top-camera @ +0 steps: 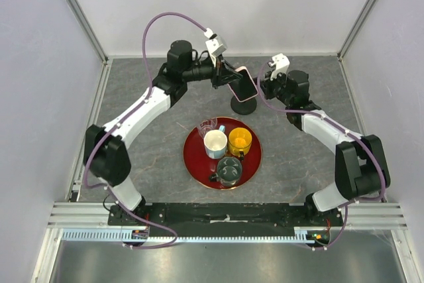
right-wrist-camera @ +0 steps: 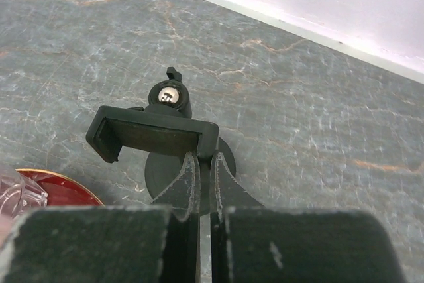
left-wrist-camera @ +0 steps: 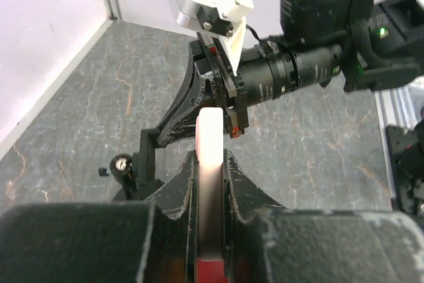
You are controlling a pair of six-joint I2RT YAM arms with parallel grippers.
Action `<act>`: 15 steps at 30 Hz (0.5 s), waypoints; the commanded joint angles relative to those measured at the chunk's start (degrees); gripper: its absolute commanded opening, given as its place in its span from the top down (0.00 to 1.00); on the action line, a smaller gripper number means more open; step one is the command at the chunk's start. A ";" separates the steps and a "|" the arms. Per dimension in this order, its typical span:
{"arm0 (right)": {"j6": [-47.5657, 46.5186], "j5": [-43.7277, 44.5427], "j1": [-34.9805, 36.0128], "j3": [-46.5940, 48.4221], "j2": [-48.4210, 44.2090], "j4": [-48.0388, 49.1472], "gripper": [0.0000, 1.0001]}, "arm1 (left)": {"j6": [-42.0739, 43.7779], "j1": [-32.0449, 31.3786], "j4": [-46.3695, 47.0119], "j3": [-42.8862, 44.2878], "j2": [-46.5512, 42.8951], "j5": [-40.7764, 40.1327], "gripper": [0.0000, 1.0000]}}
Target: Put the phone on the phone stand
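Note:
The phone point(top-camera: 242, 85), with a black screen and pale pink edge, is held tilted in the air just above the phone stand point(top-camera: 243, 106), whose round black base sits on the grey table. My left gripper point(top-camera: 223, 77) is shut on the phone. In the left wrist view the phone shows edge-on point(left-wrist-camera: 211, 130) between the fingers, with the stand's post point(left-wrist-camera: 144, 157) beyond them. My right gripper point(top-camera: 265, 88) reaches in from the right. In the right wrist view it point(right-wrist-camera: 205, 158) is pinched on the right end of the stand's clamp bracket point(right-wrist-camera: 149, 134), above the disc base point(right-wrist-camera: 162, 177).
A red round tray point(top-camera: 193, 164) lies in front of the stand. It holds a white cup point(top-camera: 215, 142), a yellow cup point(top-camera: 240, 140), a clear glass point(top-camera: 207, 126) and a dark glass mug point(top-camera: 230, 170). White walls enclose the table at the back and sides.

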 commanded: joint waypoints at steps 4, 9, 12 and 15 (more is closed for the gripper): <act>-3.76 -17.87 -1.29 10.61 6.97 -11.32 1.00 | 15.27 1.47 -9.17 16.75 7.71 18.91 0.98; -4.46 -21.03 -1.99 12.54 8.73 -13.08 1.00 | 21.41 1.30 -12.28 19.85 11.41 21.11 0.98; -5.43 -24.90 -2.87 15.00 10.66 -15.71 1.00 | 24.66 1.12 -11.13 20.20 12.81 21.64 0.98; -6.83 -28.59 -3.66 17.29 11.98 -18.44 1.00 | 30.38 1.12 -14.19 22.91 15.09 22.17 0.98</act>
